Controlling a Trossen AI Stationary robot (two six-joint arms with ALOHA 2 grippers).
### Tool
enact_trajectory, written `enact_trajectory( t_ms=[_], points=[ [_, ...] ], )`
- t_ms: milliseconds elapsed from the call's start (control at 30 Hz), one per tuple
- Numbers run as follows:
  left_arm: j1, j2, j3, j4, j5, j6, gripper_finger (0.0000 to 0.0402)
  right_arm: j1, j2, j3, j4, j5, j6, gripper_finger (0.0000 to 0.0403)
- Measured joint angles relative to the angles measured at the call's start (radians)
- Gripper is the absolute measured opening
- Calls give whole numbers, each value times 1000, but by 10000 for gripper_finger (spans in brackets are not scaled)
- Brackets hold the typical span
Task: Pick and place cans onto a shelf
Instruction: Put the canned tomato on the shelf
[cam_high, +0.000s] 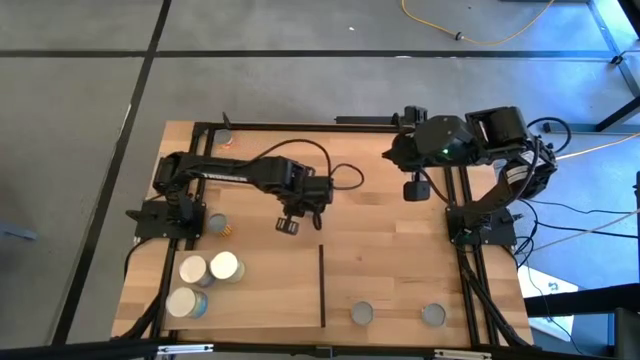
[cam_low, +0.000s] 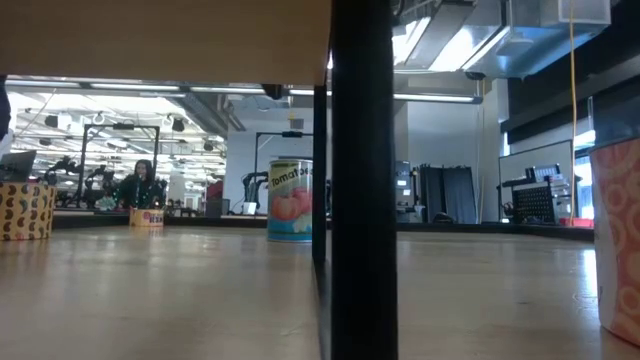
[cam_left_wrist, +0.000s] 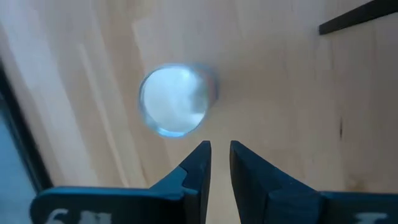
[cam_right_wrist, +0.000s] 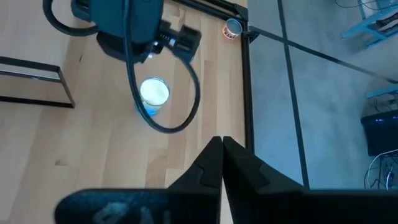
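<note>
My left gripper (cam_high: 289, 223) hangs over the middle of the table, shut but for a narrow slit (cam_left_wrist: 219, 148), and holds nothing. A white-topped can with a bluish label (cam_left_wrist: 174, 99) stands upright on the wood just beyond its fingertips; it also shows in the right wrist view (cam_right_wrist: 154, 92). My right gripper (cam_high: 415, 188) is shut (cam_right_wrist: 222, 144) and empty, raised at the table's far right. The shelf (cam_high: 400, 270) is the pale panel left of the black strip (cam_high: 322, 285). Two grey-topped cans (cam_high: 362, 314) (cam_high: 432, 315) stand at the table's near edge.
Three cream-topped cans (cam_high: 225, 266) (cam_high: 193, 269) (cam_high: 185, 302) stand at the near left, another can (cam_high: 218, 225) beside the left arm's base, and one (cam_high: 228, 138) at the far edge. A black frame (cam_high: 300, 127) rims the table. The low view shows a tomato can (cam_low: 290, 200).
</note>
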Motion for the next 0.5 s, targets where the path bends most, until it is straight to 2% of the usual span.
enact_trajectory(
  t_ms=[133,267,500],
  points=[
    [7,3,0,6,94,144,51,0,-18,0,0,1,0,14],
    [14,3,0,21,104,297,52,0,-34,0,0,48,0,14],
    [58,2,-30,59,103,312,51,0,-52,1,-1,50,3,14]
  ],
)
